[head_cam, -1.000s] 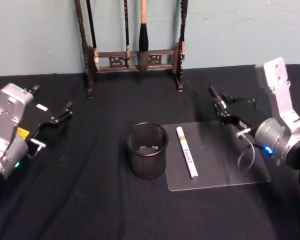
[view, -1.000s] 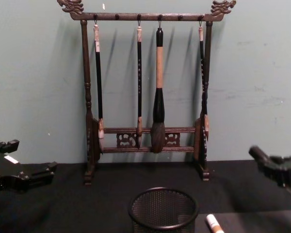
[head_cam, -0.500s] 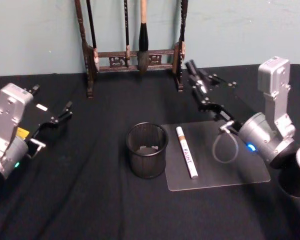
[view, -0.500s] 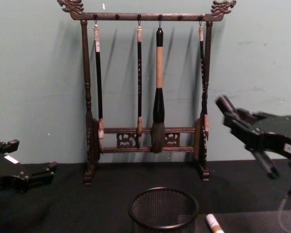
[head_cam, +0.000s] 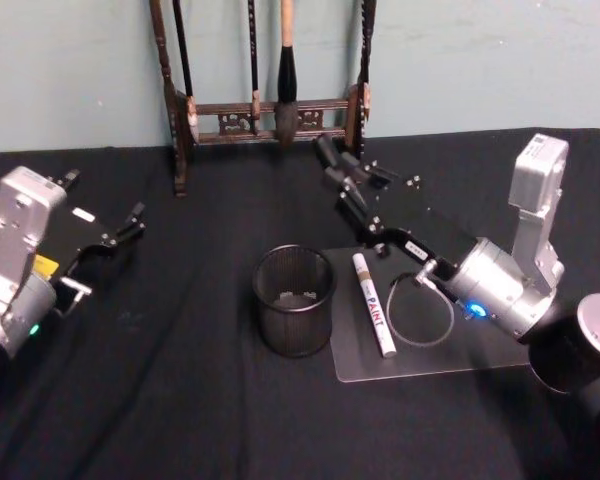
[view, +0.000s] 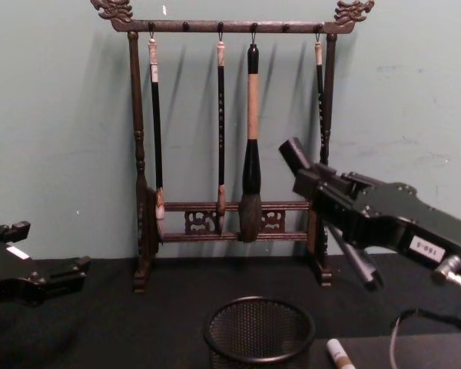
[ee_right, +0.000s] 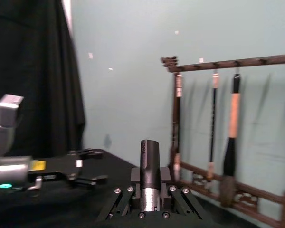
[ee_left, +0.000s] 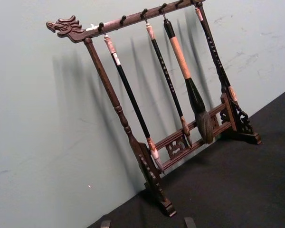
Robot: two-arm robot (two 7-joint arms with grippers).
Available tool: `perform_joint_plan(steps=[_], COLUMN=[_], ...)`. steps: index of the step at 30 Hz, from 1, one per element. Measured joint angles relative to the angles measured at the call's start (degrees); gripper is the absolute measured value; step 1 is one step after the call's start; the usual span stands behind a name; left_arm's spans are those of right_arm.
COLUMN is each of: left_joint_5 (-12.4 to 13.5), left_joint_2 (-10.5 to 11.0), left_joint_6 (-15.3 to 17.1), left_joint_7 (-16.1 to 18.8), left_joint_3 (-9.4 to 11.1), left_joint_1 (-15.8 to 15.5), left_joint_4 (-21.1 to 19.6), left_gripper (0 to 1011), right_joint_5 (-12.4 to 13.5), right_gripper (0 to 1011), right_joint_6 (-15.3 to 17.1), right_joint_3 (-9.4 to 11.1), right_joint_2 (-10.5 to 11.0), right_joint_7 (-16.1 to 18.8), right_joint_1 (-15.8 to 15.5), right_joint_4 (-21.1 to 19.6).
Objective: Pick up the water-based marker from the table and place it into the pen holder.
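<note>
The black-draped bench (head_cam: 180,420) carries everything, with open cloth on the near and left sides. The tall wooden brush rack (head_cam: 270,106) closes off the far edge. The right end effector (head_cam: 332,170) hangs raised over the far middle of the bench, just in front of the rack's foot. Its fingers are closed and grasp the water-based marker. The left end effector (head_cam: 105,198) is parked well off to the left, released and empty, so the right arm is clearly the nearer one.

A clear sheet (head_cam: 450,355) lies right of centre. The pen holder (head_cam: 294,300), an upright mesh cup, stands at its left edge. A paint marker (head_cam: 373,304) rests on that sheet, just beside the holder but apart from it.

The coming move turns on this: the pen holder lies below the right fingertips, nearer the robot and a little to the left. The paint marker's long axis runs roughly away from the robot, the far end angled slightly left. I judge the fingers should stay closed on the held marker and carry it to the holder. A cable loop (head_cam: 418,346) at the wrist hangs over the sheet near the paint marker and could brush it
</note>
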Motion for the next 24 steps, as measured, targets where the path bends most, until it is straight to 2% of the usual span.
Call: perform_joint_plan(steps=[4, 10, 16, 24], left_joint_5=[0.00, 0.00, 0.00, 0.00], left_joint_2=[0.00, 0.00, 0.00, 0.00], left_joint_6=[0.00, 0.00, 0.00, 0.00], left_joint_7=[0.00, 0.00, 0.00, 0.00], left_joint_3=[0.00, 0.00, 0.00, 0.00], left_joint_1=[0.00, 0.00, 0.00, 0.00], left_joint_4=[0.00, 0.00, 0.00, 0.00], left_gripper=[1001, 1001, 1001, 1001], right_joint_5=[3.64, 5.89, 5.98, 4.65], right_gripper=[241, 241, 242, 241], right_joint_6=[0.36, 0.43, -0.63, -1.99], right_joint_3=[-0.91, -2.15, -3.59, -6.17], right_joint_2=[0.38, 0.12, -0.42, -1.07], right_joint_7=[3.97, 5.85, 6.12, 5.63], right_joint_1=[0.76, 1.53, 2.50, 4.13], right_joint_4=[1.60, 3.47, 5.03, 6.76])
